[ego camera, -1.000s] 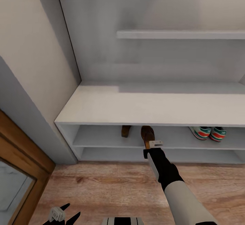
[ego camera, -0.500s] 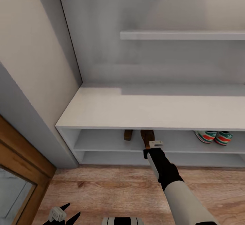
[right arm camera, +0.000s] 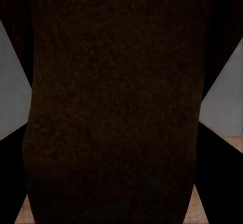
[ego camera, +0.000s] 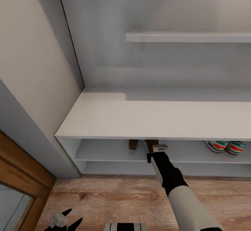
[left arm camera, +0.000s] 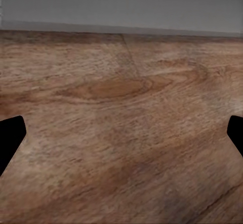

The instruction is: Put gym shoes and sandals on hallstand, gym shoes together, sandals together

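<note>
Right gripper [ego camera: 153, 146] apparently clamps second sandal [right arm camera: 116, 107] beside first sandal [ego camera: 132, 144] on hallstand [ego camera: 104, 116] shelf, pairing them; left gripper [ego camera: 64, 220] spread, idle.

Wall: you have a plain cream wall [ego camera: 31, 60] running along the left, meeting a grey back panel [ego camera: 139, 7].
Upper shelf: a pale shelf [ego camera: 188, 37] juts from that panel, high and to the right.
Door frame: brown wood frame [ego camera: 21, 178] with a pale panel at lower left.
Floor: wood planks [left arm camera: 121, 92] with grain and a knot.
Light: soft, even, faint shadows.
</note>
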